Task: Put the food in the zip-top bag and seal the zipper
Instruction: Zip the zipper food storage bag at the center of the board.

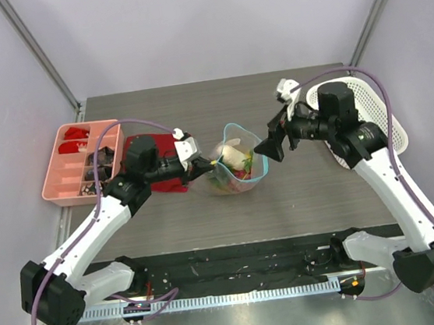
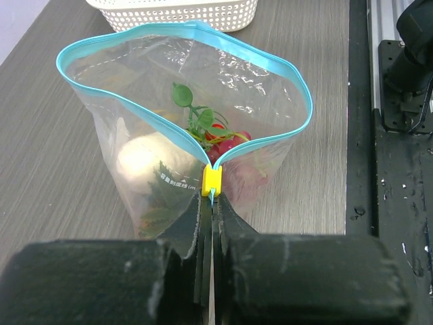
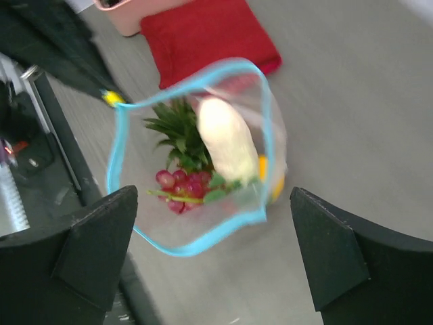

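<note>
While the left gripper (image 2: 208,206) clamps the thin teal zipper strip (image 2: 162,27) by its yellow slider (image 2: 212,180), the clear crinkly zip-top bag (image 1: 225,182) gapes on the grey table (image 1: 300,200), cream-white radish (image 3: 223,139) and red berries (image 3: 183,183) inside. Right gripper (image 3: 216,250) hangs beside it; jaws spread wide, holding nothing.

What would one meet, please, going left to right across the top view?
Pink tray, red cloth, left gripper, bag, right gripper, white basket.
</note>
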